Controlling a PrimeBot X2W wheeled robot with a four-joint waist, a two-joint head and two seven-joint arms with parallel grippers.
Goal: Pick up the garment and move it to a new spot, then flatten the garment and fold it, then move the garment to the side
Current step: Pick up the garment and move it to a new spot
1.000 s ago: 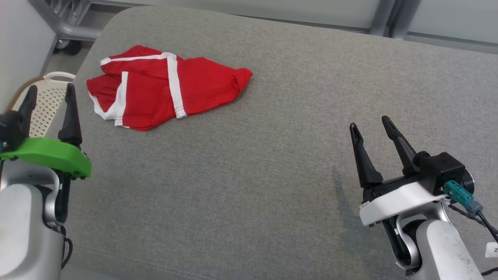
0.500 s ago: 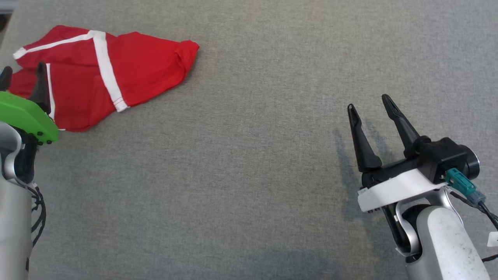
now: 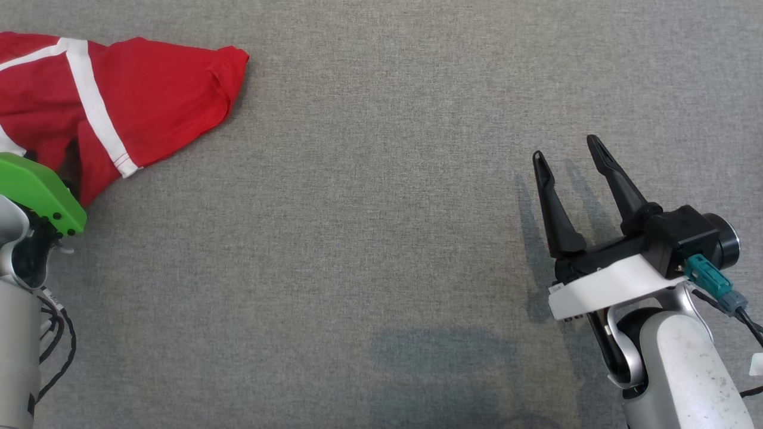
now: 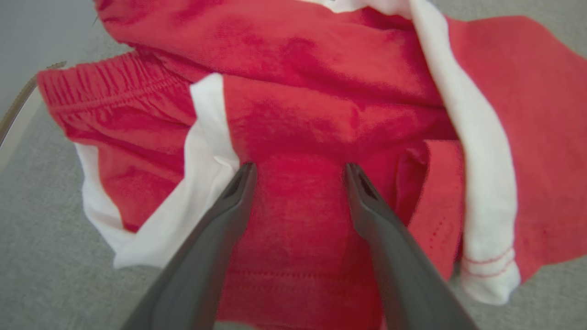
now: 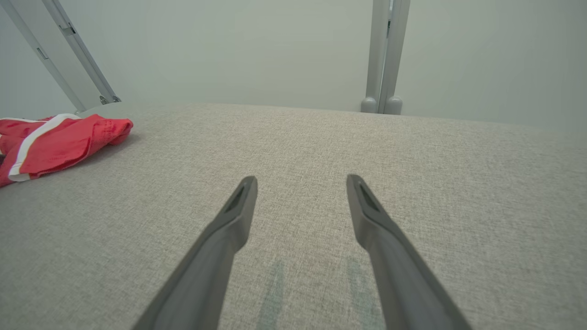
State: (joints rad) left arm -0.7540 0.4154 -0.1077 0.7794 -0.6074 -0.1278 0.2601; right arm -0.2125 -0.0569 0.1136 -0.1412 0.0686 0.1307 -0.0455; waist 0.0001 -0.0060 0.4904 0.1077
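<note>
A crumpled red garment (image 3: 155, 95) with white stripes lies on the grey fabric surface (image 3: 381, 250) at the head view's upper left. The left arm's green wrist mount (image 3: 36, 190) sits at the garment's near edge. In the left wrist view my left gripper (image 4: 298, 169) is open, its two dark fingers spread just above the red cloth (image 4: 321, 114) beside a white band, with nothing pinched. My right gripper (image 3: 565, 149) is open far to the right over bare fabric. In the right wrist view, where that gripper (image 5: 301, 179) is empty, the garment (image 5: 59, 137) lies at the far left.
Past the surface's far edge stand grey metal posts (image 5: 383, 55) against a pale wall, and a slanted bar (image 5: 69, 55) rises at the back left. The surface's left edge and a tan rim (image 4: 18, 105) show beyond the garment.
The head camera has tilted down, shifting the whole picture. My left gripper has moved from beside the garment to over its near part. The right gripper has come down a little and shifted sideways over the surface.
</note>
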